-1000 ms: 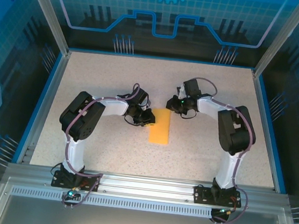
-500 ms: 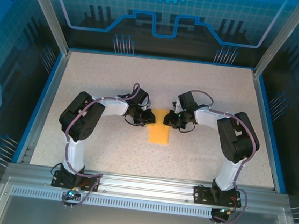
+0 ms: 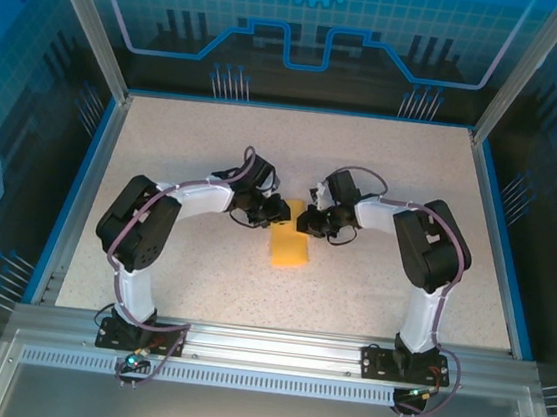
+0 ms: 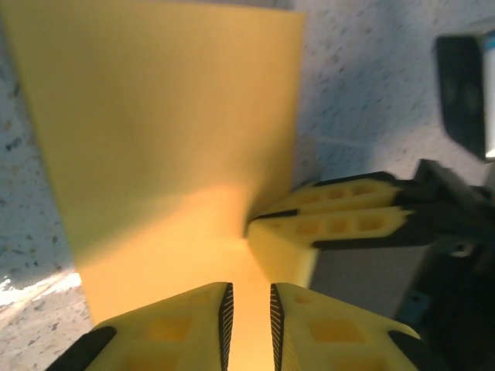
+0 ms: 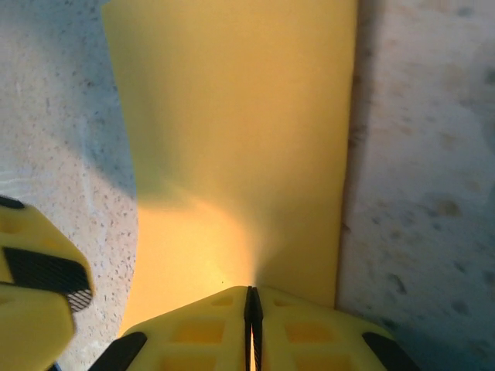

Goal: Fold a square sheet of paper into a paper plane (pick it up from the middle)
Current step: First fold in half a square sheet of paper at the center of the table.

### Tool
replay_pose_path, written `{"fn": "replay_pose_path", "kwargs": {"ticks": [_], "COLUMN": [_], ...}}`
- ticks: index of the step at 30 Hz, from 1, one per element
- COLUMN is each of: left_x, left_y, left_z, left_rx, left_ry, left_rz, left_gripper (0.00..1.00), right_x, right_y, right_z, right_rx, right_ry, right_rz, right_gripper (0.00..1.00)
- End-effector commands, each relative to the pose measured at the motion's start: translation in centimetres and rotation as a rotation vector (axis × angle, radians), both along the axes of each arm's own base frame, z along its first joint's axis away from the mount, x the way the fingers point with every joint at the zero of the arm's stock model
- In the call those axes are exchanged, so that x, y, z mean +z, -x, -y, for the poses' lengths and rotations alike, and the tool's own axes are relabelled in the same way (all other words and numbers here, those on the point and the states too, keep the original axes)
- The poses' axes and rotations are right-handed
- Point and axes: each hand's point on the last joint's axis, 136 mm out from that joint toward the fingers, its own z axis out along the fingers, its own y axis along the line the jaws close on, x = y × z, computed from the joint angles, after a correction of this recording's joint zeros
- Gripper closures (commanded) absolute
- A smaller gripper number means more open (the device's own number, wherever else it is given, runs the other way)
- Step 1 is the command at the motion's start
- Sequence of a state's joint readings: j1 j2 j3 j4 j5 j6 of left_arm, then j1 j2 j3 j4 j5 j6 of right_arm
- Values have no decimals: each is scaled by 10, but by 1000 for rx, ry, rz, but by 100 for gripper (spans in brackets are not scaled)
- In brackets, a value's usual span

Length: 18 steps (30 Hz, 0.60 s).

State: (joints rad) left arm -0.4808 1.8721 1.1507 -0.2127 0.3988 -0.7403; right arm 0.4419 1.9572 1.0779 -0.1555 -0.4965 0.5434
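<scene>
You had the square sheet of paper, thin orange-yellow paper folded to a narrow rectangle, lying near the middle of the speckled beige table, its long sides running from 12 o'clock to 6 o'clock in the top view. Both arms bent inward toward its 12 o'clock end. The left gripper sat at the sheet's 11 o'clock corner and the right gripper at its 1 o'clock corner, with a strip of paper showing between them.

In the right wrist view, the right gripper had its 2 yellow fingers pressed together down to a thin dark line. The edges of the paper ran to either side of that line, and the fingertips were pressing on top of the sheet. A soft shadow lay on the table along the paper's 9 o'clock side. At 8 o'clock in that view, 1 yellow finger of the left gripper stood just beside the paper.

In the left wrist view, the left gripper had its ribbed pads parted by a narrow slot, and the paper showed through it. I could not tell whether either pad touched the sheet. At 3 o'clock in that view, the right gripper was pressing on top of the paper near its side edge.
</scene>
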Motion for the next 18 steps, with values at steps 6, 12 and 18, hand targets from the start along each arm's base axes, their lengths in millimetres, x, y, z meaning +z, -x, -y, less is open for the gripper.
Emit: {"fn": "replay_pose_path", "kwargs": {"ticks": [6, 12, 18], "left_x": [22, 12, 1], "left_y": [-36, -49, -58], "left_z": [18, 33, 39], "left_rx": [-1, -24, -39], "left_ry": [117, 160, 158], "left_rz": [47, 33, 13], "left_gripper": [78, 81, 84], "right_x": [33, 37, 29], "right_y": [2, 0, 1], "right_z": [-16, 0, 14], "right_rx": [122, 29, -57], "right_ry": [-87, -75, -43], "right_rz": [120, 137, 110], "right_gripper": [87, 87, 87]}}
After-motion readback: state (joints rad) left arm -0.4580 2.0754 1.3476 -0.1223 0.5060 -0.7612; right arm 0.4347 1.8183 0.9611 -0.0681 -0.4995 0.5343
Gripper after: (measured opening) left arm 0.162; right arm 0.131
